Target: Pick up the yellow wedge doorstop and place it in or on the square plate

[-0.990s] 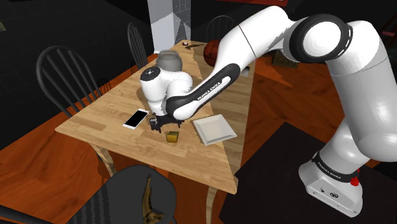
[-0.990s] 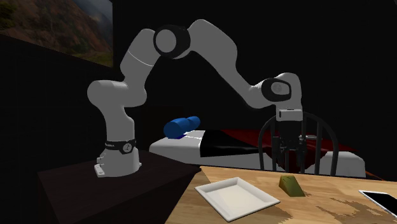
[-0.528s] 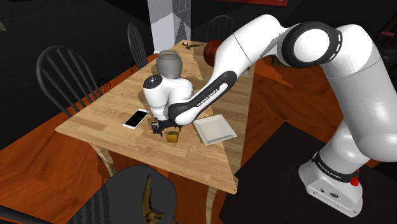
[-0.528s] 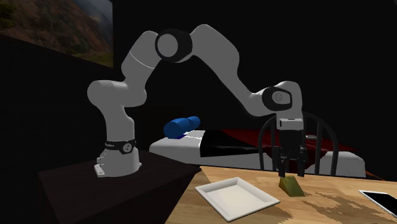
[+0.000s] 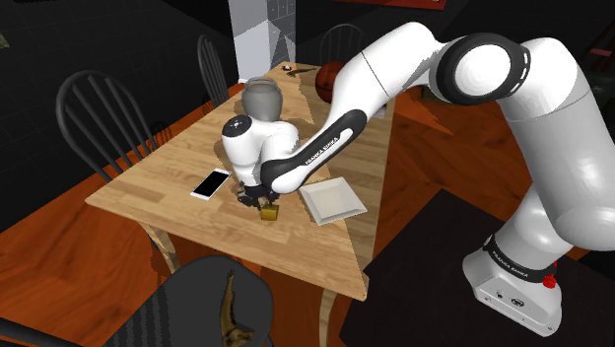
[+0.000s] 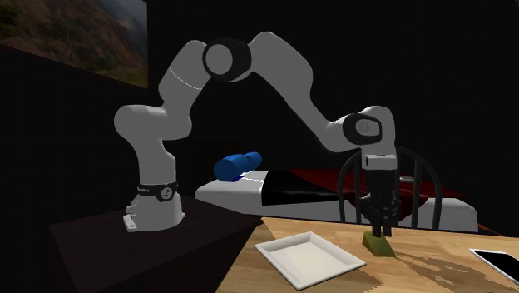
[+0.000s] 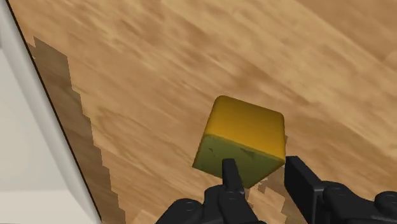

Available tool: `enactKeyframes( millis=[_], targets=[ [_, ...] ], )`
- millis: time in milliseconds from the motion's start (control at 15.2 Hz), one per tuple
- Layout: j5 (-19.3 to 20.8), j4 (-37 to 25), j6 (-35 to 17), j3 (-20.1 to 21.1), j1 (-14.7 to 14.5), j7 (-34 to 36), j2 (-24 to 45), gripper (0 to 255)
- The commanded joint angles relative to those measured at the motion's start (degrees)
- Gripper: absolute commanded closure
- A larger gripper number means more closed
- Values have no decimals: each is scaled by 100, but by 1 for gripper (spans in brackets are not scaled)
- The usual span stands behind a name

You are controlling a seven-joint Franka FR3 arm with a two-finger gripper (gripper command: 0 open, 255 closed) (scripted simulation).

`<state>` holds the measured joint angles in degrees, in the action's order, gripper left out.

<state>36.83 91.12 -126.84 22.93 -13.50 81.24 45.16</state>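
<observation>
The yellow wedge doorstop (image 5: 268, 211) rests on the wooden table (image 5: 177, 177), just off the corner of the white square plate (image 5: 332, 201). My black gripper (image 5: 262, 201) comes straight down on the wedge with its fingers drawn in against it. From across the table, the gripper (image 6: 381, 230) pinches the top of the wedge (image 6: 380, 244), right of the plate (image 6: 309, 258). In the wrist view, the wedge (image 7: 245, 137) shows a yellow face and an olive face just beyond the gripper (image 7: 266, 181). The plate's rim (image 7: 25, 159) lies to one side.
A white-edged phone (image 5: 210, 183) lies on the table on the wedge's other side from the plate. A grey jar (image 5: 261, 96) and a brown ball (image 5: 326, 79) stand at the far end. Dark chairs (image 5: 94, 113) ring the table.
The gripper came down over the wedge, then its fingers closed in from wide apart onto it. The wedge has stayed in place on the table.
</observation>
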Motion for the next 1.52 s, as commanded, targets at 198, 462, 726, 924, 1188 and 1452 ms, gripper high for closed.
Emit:
enactKeyframes(
  millis=[198,462,726,924,1188,1452],
  targets=[
    [-2,15,0,0,0,2,4,255],
    [-4,-6,9,1,0,-6,6,255],
    [37,1435,-932,254,525,-129,-911,0],
    [67,2098,-1458,360,799,-234,-1296,0],
    [246,2007,-1613,213,714,-126,-1037,0],
    [355,1939,-1709,119,659,-61,-867,0]
  ],
)
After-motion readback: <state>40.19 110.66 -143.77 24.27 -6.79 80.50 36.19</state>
